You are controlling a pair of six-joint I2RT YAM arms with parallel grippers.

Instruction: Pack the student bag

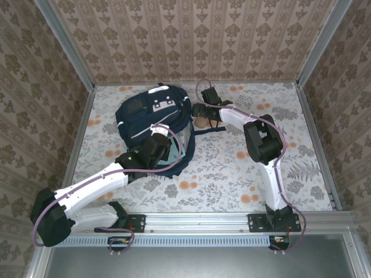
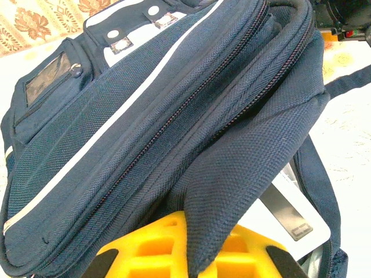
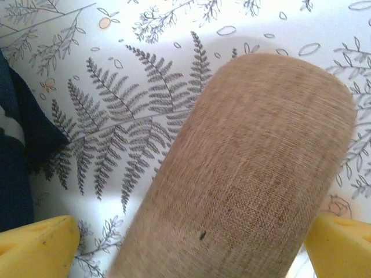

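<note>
Left fingers (image 2: 145, 249) pinch a fold of the soft, floppy student bag (image 2: 174, 116); right fingers (image 3: 35, 246) gape astride a likely light tan case (image 3: 255, 174).

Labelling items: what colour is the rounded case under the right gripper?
Tan-brown woven fabric case; right wrist view shows it best.

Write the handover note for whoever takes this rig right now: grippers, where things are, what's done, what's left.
Left gripper: shut on a fold of the student bag, at its near edge.
Right gripper: open, jaws either side of a brown fabric case lying on the table just right of the bag; not gripped.
Done: bag fabric pinched by the left arm.
Left: close on the case and carry it into the bag. Whether anything is already inside, I cannot tell.
</note>
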